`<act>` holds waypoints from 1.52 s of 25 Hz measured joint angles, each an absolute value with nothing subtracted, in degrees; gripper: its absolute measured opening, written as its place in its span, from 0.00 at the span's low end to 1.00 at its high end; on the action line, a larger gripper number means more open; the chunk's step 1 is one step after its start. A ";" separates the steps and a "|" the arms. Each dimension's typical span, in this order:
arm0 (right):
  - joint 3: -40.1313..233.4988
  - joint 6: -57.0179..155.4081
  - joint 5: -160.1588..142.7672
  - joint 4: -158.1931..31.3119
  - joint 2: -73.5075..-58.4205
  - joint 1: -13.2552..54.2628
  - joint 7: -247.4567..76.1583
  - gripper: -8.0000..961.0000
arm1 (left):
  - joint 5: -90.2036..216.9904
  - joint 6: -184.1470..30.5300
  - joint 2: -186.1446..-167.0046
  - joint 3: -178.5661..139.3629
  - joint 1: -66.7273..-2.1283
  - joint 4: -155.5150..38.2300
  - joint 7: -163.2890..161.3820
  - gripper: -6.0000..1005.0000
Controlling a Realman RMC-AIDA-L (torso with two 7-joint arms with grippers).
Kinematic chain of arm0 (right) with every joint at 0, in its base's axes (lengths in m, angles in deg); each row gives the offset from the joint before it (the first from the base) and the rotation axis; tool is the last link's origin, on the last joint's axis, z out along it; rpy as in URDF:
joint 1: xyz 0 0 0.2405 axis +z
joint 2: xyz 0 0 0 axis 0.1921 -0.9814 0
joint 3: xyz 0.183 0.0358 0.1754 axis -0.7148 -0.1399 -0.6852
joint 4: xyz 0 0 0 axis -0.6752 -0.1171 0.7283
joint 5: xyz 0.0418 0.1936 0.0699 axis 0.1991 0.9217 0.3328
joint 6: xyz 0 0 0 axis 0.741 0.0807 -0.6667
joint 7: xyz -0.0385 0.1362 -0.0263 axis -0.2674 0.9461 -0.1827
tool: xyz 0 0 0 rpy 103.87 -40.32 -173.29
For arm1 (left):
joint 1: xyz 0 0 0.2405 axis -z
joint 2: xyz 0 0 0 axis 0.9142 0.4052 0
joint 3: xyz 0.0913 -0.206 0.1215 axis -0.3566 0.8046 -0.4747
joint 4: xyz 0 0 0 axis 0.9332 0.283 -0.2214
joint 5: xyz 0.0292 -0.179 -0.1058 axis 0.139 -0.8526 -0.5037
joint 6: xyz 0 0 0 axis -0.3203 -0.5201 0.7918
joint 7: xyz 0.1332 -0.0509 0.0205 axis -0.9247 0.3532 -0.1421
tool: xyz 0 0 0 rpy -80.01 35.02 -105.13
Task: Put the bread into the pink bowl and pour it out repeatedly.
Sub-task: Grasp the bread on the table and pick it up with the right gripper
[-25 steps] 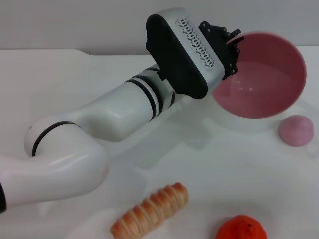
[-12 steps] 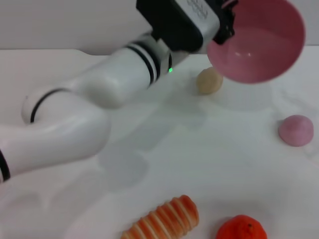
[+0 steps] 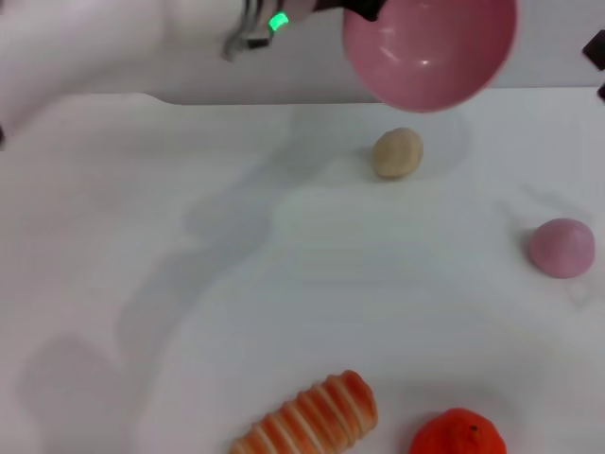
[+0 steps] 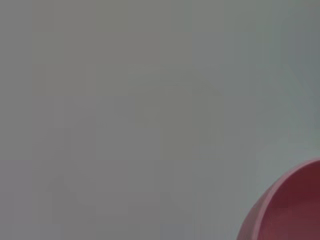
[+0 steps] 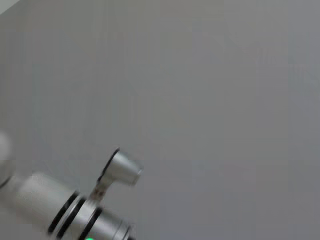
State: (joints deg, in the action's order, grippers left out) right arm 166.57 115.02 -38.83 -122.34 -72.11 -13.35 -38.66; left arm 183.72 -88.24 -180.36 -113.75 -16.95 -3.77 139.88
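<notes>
The left gripper (image 3: 364, 9) holds the pink bowl (image 3: 430, 52) raised over the table's far edge, opening tilted toward the camera. The bread (image 3: 307, 419) lies on the white table (image 3: 189, 265) at the near edge, long axis running from near-left up to far-right, beside an orange fruit (image 3: 458, 433). The right gripper (image 3: 596, 57) barely shows at the far right; I cannot tell its state.

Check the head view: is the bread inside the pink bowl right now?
No. The bread lies on the table at the near edge, while the pink bowl is held up in the air, far from it.

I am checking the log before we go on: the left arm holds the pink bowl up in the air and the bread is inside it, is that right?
Not quite. The left arm does hold the pink bowl in the air, but the bread is not inside it; it lies on the table near the front edge, beside the orange fruit. The head view shows this.
</notes>
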 joint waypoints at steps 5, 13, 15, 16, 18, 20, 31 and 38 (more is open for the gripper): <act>166.15 113.78 -44.34 -122.73 -71.95 -12.65 -35.46 0.46 | 194.05 -117.30 -179.81 -89.61 -8.91 -5.93 140.94 0.05; 165.86 109.09 -64.33 -130.02 -71.79 -10.65 -20.75 0.47 | 211.74 -135.55 -179.73 -84.37 -4.38 -2.69 146.35 0.05; 165.78 108.55 -73.95 -134.22 -71.79 -9.62 -13.24 0.47 | 213.37 -140.51 -179.73 -83.69 -3.86 -1.28 146.21 0.05; 165.76 108.58 -79.07 -136.25 -71.79 -8.96 -8.63 0.47 | 213.52 -141.70 -179.72 -83.41 -3.86 -0.74 146.13 0.05; 166.03 110.03 -90.38 -140.64 -71.80 -7.01 1.14 0.47 | 213.71 -143.56 -179.66 -82.80 -3.94 0.36 145.94 0.05; 166.76 113.05 -99.67 -144.64 -71.72 -4.81 8.78 0.47 | 214.11 -146.67 -179.46 -81.49 -4.29 2.30 145.49 0.05; 171.26 137.25 -121.11 -161.85 -70.36 7.77 30.71 0.55 | 215.08 -150.21 -179.34 -80.14 -4.74 3.90 145.17 0.05; 180.76 143.41 -130.05 -159.05 -72.19 16.48 32.75 0.70 | 215.03 -152.52 -179.50 -80.43 -4.53 4.03 145.65 0.05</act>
